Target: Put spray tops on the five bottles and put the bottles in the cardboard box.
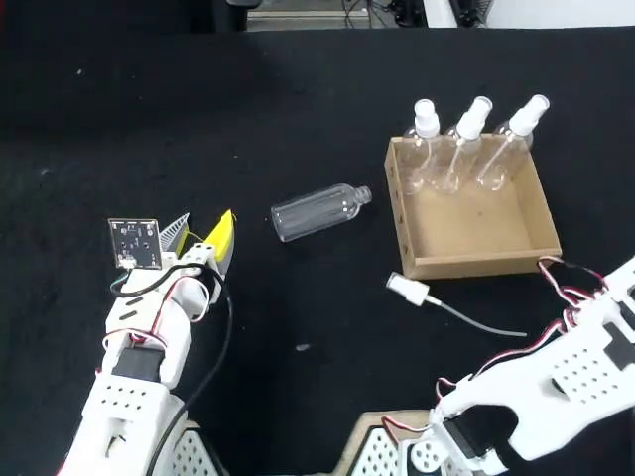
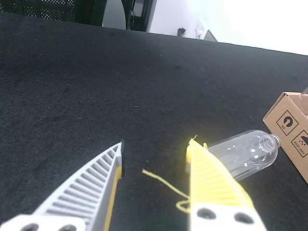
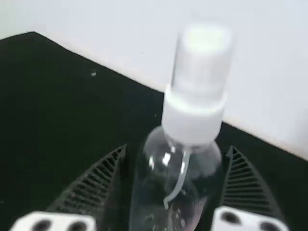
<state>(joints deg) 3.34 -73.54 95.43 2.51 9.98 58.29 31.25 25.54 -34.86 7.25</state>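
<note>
Since the right tool (image 3: 177, 148) is open around a capped bottle (image 3: 183, 178), top upward, we judge this one ready for the cardboard box (image 1: 476, 264). The left tool (image 1: 206, 218) is spread and empty over the desk (image 1: 298, 99). It points past the bare bottle (image 1: 319, 210) lying on its side off to the right, likely the next grasp. A loose spray top (image 1: 409, 289) lies near the box front. Three capped bottles (image 1: 458, 159) lean on the far wall inside.
</note>
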